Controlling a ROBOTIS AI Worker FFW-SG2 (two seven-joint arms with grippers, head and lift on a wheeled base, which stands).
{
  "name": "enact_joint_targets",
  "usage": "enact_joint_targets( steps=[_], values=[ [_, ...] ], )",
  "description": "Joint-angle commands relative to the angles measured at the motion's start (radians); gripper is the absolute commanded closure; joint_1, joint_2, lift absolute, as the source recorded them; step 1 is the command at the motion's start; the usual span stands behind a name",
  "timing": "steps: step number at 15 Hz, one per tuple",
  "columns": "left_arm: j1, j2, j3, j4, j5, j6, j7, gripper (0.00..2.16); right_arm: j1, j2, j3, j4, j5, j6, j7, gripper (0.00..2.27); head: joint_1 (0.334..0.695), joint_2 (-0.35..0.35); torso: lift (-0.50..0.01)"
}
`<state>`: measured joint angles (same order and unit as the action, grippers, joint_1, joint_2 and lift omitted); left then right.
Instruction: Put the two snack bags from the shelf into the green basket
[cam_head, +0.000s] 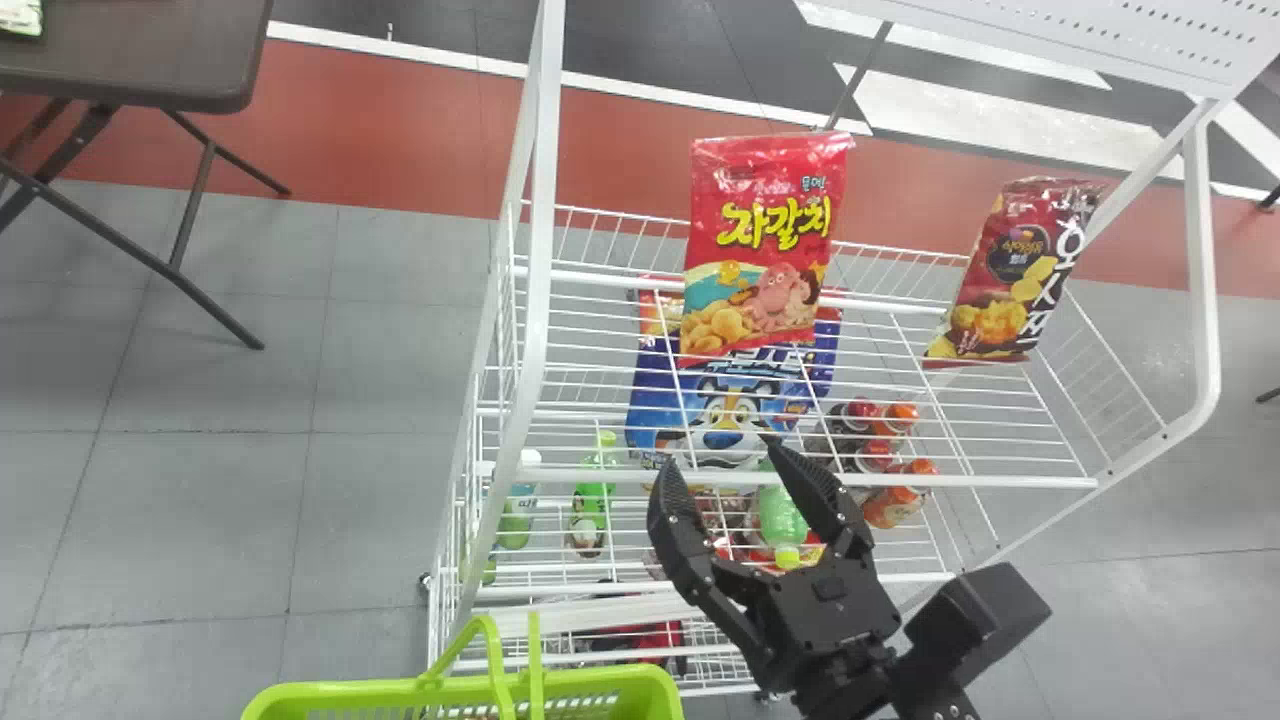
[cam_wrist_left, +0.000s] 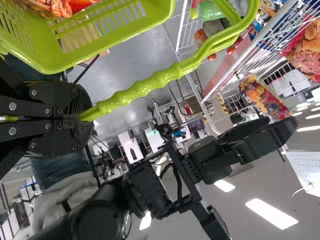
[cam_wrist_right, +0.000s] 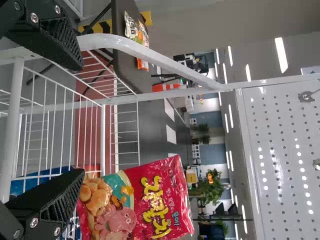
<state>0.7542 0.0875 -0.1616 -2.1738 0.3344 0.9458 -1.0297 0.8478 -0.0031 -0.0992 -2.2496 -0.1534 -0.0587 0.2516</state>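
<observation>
My right gripper (cam_head: 735, 470) stands open before the rack's upper shelf, below and in front of the red snack bag (cam_head: 757, 250). The maroon snack bag (cam_head: 1015, 270) stands upright at that shelf's right. In the right wrist view, my right gripper (cam_wrist_right: 75, 130) has its fingers apart with nothing between them, and the red snack bag (cam_wrist_right: 137, 205) is beyond one finger. The green basket (cam_head: 630, 692) hangs at the bottom edge; in the left wrist view my left gripper (cam_wrist_left: 82, 116) is shut on the handle of the green basket (cam_wrist_left: 107, 37), with orange packaging (cam_wrist_left: 62, 7) inside.
The white wire rack (cam_head: 800, 482) has a curved frame around the upper shelf. Lower down are a blue bag (cam_head: 725, 410), green bottles (cam_head: 592, 500) and cans (cam_head: 895, 505). A dark folding table (cam_head: 140, 60) stands back left; a perforated white panel (cam_wrist_right: 285, 150) rises above the shelf.
</observation>
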Motion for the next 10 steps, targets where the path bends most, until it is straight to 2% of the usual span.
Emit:
enact_joint_targets(
  steps=[1,10],
  values=[
    [0.004,0.000,-0.001,-0.003,0.000,-0.002,0.000,2.08,0.008,0.004,-0.007,-0.005,-0.002,-0.006,0.000,0.09,0.695,-0.350,-0.009],
    [0.020,0.000,0.002,-0.024,0.000,0.002,0.002,2.08,0.004,0.004,-0.013,-0.007,-0.037,-0.006,0.008,0.09,0.695,-0.350,-0.009]
  ],
)
